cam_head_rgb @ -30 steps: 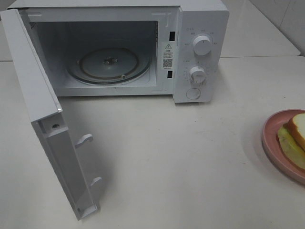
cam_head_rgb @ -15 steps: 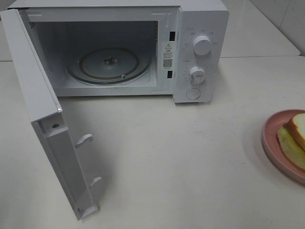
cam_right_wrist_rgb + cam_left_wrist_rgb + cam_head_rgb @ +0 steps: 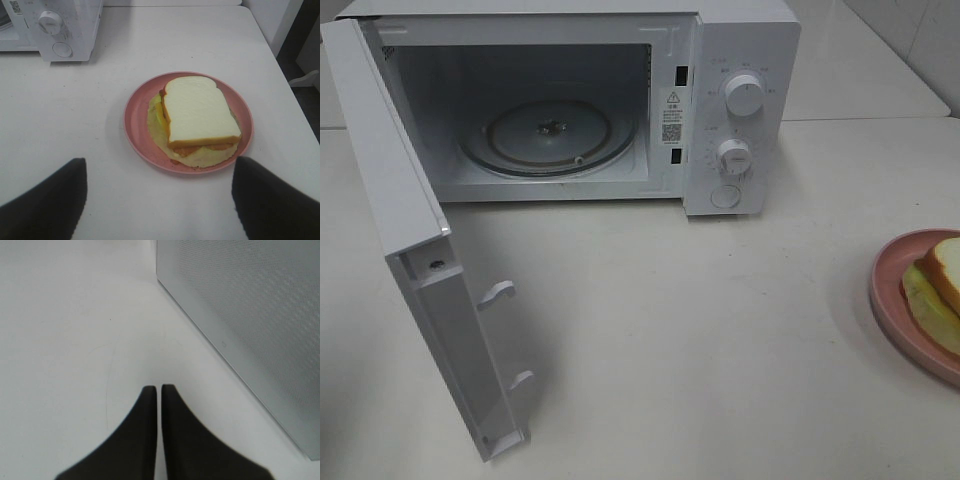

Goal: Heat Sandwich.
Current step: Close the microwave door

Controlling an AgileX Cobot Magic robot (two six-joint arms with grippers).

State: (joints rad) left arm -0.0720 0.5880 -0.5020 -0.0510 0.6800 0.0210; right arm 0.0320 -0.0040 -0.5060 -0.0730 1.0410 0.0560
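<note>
The left gripper (image 3: 158, 390) has its two dark fingers pressed together with only a hairline between them and nothing caught there. It hangs over bare white tabletop (image 3: 75, 330), and just beyond the fingertips, off to one side, stands the perforated grey outer face of the microwave door (image 3: 250, 315). The fingers are probably there because the door is already swung wide, so this arm's part looks done.

The right gripper (image 3: 159, 165) holds its fingers far apart and empty. Directly ahead of them, centred in the gap, sits the sandwich (image 3: 197, 112) on a round pink plate (image 3: 136, 125): white bread on top, orange and yellow-green filling spilling from the near edge. That wide spread, lined up on the plate, suggests the arm is readying to take it.

Farther out, beyond the plate, is the microwave (image 3: 740, 100), white, with two round knobs and a button. Its cavity is open and its glass turntable (image 3: 548, 135) is bare, ready for the food. Everything rests on a plain white table. A pale wall is visible beyond the table's far corner, and neither arm shows in the high view.
</note>
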